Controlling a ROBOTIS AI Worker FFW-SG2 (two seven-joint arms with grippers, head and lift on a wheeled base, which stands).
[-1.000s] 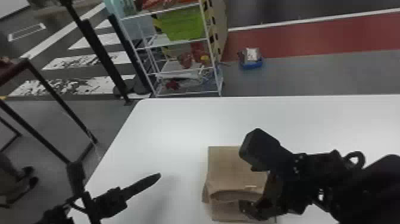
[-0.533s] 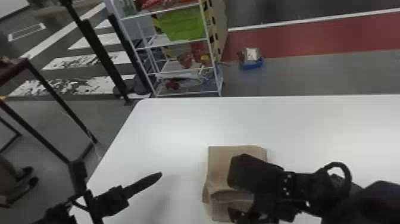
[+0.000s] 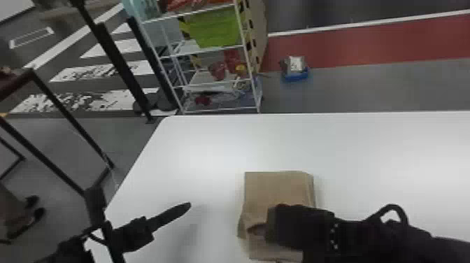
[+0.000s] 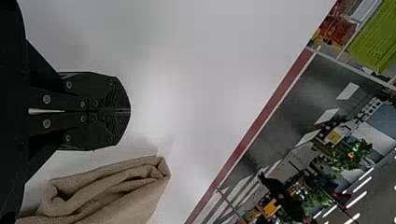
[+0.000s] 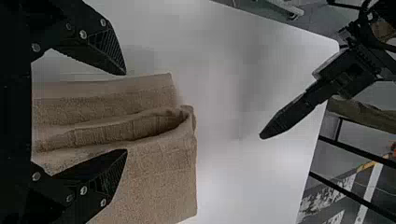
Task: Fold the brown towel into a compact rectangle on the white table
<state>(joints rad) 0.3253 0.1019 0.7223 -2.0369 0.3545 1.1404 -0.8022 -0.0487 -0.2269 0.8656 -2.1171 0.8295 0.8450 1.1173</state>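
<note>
Presently, head view: brown towel (image 3: 276, 189) lies on the white table (image 3: 196, 150), folded to a roughly rectangular, layered pad; far corners fairly square, near-left edge bulging with a dark-mouthed fold. Table surface smooth, pale, with a rounded far-left corner. Right gripper (image 3: 290, 224), matte black and blocky, is over the towel's near right part. Left gripper (image 3: 189, 206) is over the table to the left, well apart from the towel.

Left wrist view: towel reads as thick, soft, finely napped cloth, its edge stacked in loose, curling layers. Left gripper: two flat, ribbed black fingers (image 4: 112, 95) meet along their length; nothing held, towel just beside.

Right wrist view: nap coarse and matte; a raised, rounded fold makes a shadowed pocket across the pad. Right gripper (image 5: 125, 112): fingers wide apart, the fold lying across the gap in this view, nothing clamped. Contact with the cloth: cannot tell.
</note>
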